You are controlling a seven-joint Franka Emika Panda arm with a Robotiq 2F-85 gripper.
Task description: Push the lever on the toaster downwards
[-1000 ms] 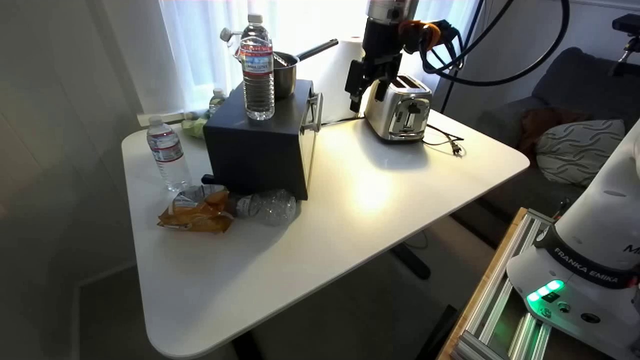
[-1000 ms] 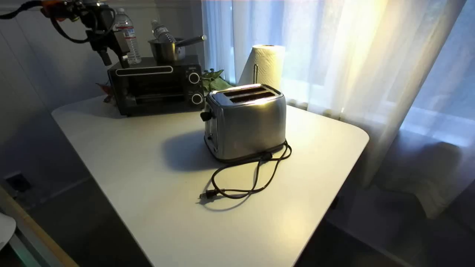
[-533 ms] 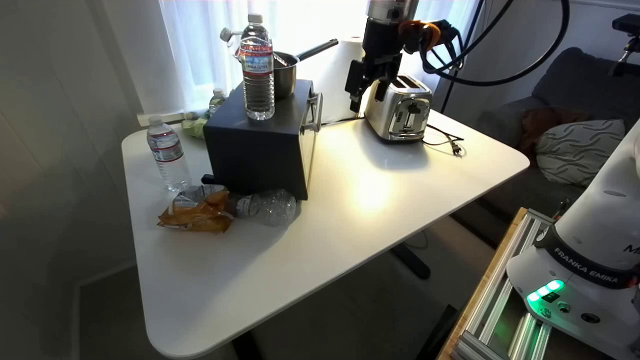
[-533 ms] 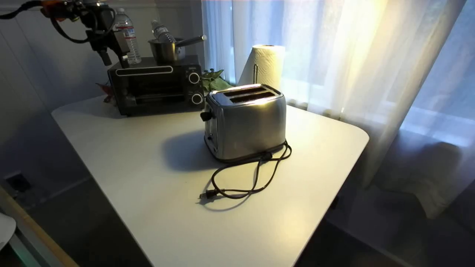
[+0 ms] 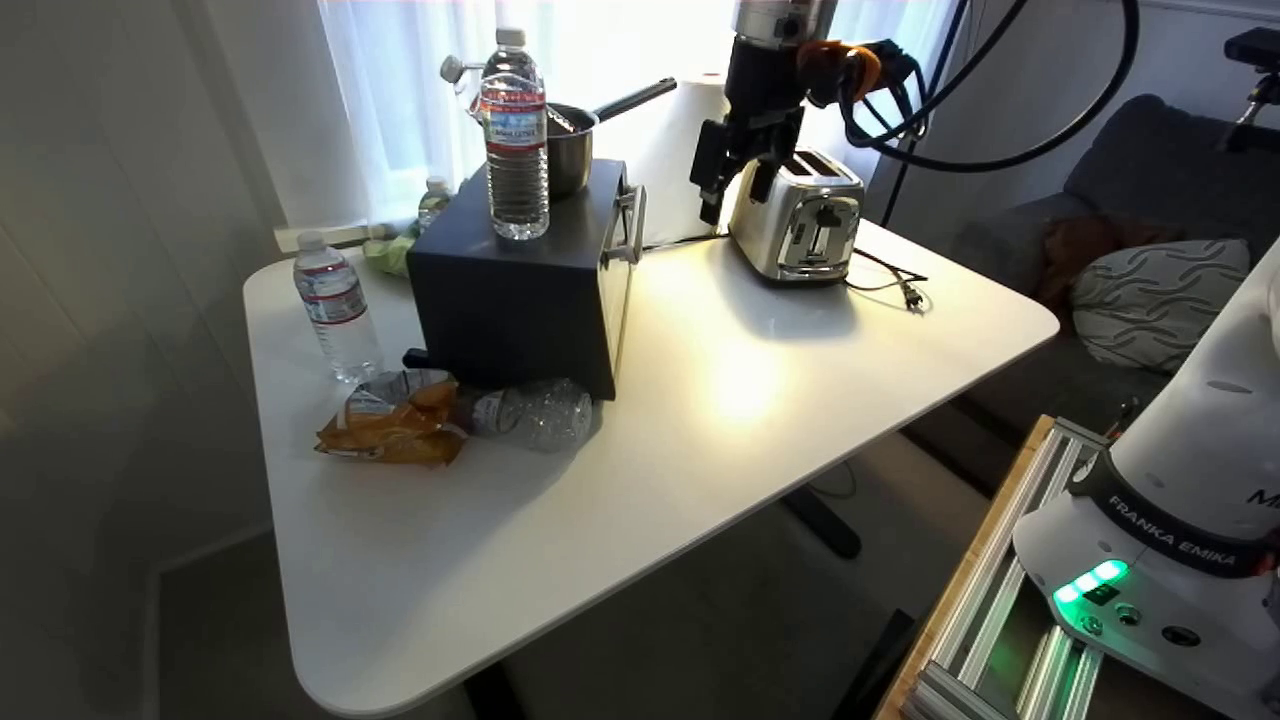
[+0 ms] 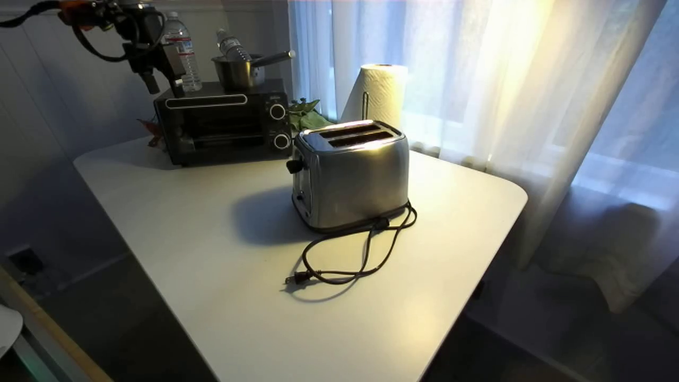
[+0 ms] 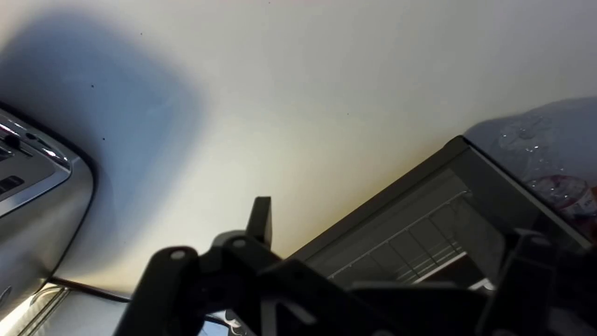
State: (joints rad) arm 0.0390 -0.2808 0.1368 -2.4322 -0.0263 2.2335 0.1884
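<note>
The silver two-slot toaster (image 5: 768, 232) stands upright on the white table (image 5: 690, 440); it also shows in an exterior view (image 6: 360, 183) and at the left edge of the wrist view (image 7: 42, 233). Its black lever (image 5: 828, 216) sits high on the front end and sticks out there in an exterior view (image 6: 294, 166). My gripper (image 5: 735, 200) is open and empty, pointing down. It hangs above the table level near the toaster oven's front, apart from the toaster, as an exterior view (image 6: 165, 89) shows. In the wrist view (image 7: 389, 228) its fingers stand wide apart over the oven door.
A dark toaster oven (image 6: 223, 127) bears a pot (image 6: 241, 73) and an upright water bottle (image 5: 517, 140). A paper towel roll (image 6: 384, 93) stands behind the toaster. The toaster's cord (image 6: 334, 281) lies looped beside it. A bottle (image 5: 545, 412) and an orange bag (image 5: 395, 425) lie beside the oven.
</note>
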